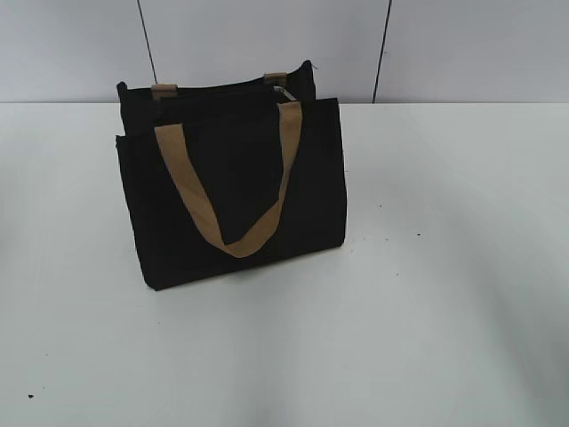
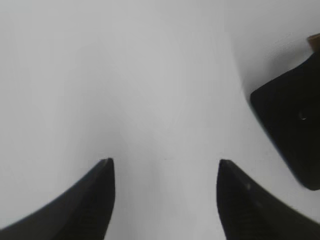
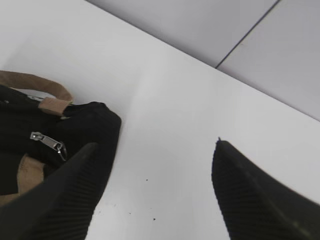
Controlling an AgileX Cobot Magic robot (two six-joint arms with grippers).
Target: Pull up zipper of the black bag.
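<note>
Standing: boxy black fabric tote bag [image 1: 236, 187] upright on white table [image 1: 444, 311], left of centre in exterior view, front pocket panel facing camera
Zipper: small silver metal pull tab [image 3: 48, 142] on the bag's top edge, lower left of right wrist view, lying flat on black fabric; in exterior view only a small silver glint [image 1: 284, 94] at upper right of bag top
Zip line: too dark to tell whether closed or open
Handles: tan webbing strap [image 1: 227, 209] hangs in a U down the front panel; second strap's tan tabs [image 1: 164, 90] show at the bag's back top edge
Bag in wrist views: black corner [image 2: 292, 130] at right edge of left wrist view; bag end with tan strap [image 3: 47, 97] at left edge of right wrist view
Left gripper: [image 2: 165, 172] spread wide, two dark fingertips [image 2: 97, 200] at bottom of frame, bare table between them, holding nothing, bag corner off to the right and apart
Right gripper: [image 3: 155, 150] spread wide, holding nothing; left fingertip [image 3: 65, 195] overlaps the bag end in frame, just below the pull tab; contact cannot be told
Arms in exterior view: not visible
Background: grey panelled wall [image 1: 444, 44] with dark seams behind the table
Table marks: few tiny dark specks [image 3: 146, 179]
</note>
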